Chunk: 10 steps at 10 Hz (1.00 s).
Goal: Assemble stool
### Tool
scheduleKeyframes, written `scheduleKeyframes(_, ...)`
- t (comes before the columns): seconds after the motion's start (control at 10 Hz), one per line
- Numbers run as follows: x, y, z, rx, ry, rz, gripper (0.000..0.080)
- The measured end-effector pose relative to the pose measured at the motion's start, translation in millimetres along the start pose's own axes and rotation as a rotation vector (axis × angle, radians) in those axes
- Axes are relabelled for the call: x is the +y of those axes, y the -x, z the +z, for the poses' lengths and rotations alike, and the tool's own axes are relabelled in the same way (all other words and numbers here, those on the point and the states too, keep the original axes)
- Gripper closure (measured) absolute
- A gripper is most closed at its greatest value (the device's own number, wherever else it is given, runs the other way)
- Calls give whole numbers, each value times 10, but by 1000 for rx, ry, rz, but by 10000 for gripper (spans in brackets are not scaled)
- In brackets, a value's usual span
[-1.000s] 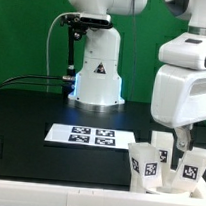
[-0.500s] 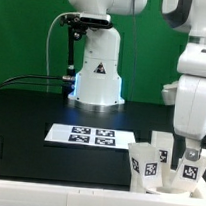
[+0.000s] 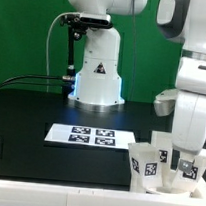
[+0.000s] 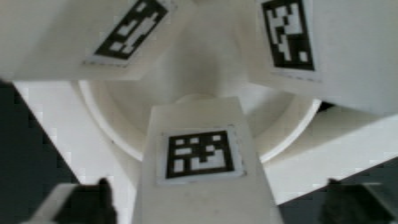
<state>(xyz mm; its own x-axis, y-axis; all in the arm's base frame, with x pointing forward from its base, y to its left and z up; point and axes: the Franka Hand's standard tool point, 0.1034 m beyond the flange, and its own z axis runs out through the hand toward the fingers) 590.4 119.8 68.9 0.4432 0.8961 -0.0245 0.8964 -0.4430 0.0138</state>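
Since the earlier frames, the arm lowers over the stool parts clustered at lower right of the exterior view on the bench (image 3: pixel 31 105). Wrist view: a leg (image 4: pixel 210 150) stands between the fingers (image 4: pixel 89 200), seat (image 4: pixel 125 125) behind. The hand (image 4: pixel 205 205) is not clenched. Step: grasping a leg; next, closing squarely.

- Exterior view: even, bright overhead light. My white casing at three o'clock is nearly washed out, and the black table (image 3: pixel 30 110) shows a soft sheen.
- Wrist view: soft and blurry throughout. The tagged leg (image 4: pixel 205 150) at six o'clock is sharpest; dark shadow fills the lower corners.
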Motion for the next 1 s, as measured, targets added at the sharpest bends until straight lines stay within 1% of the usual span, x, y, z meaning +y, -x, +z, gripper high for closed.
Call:
scheduleKeyframes(0.1,6,7,0,0,0,1,399)
scheduleKeyframes(0.2,7,9,0,0,0,60,466)
scheduleKeyframes(0.4,7,9,0,0,0,207,466)
scheduleKeyframes(0.5,35,18,0,2,-3,324,466)
scheduleKeyframes(0.6,123,26,0,4,4,439,466)
scheduleKeyframes(0.7,182,27,8,12,3,534,466)
scheduleKeyframes(0.8,210,5,5,17,1,671,466)
scheduleKeyframes(0.9,244,32,1,17,-4,767,466)
scheduleKeyframes(1.0,287,71,-7,24,-18,821,466)
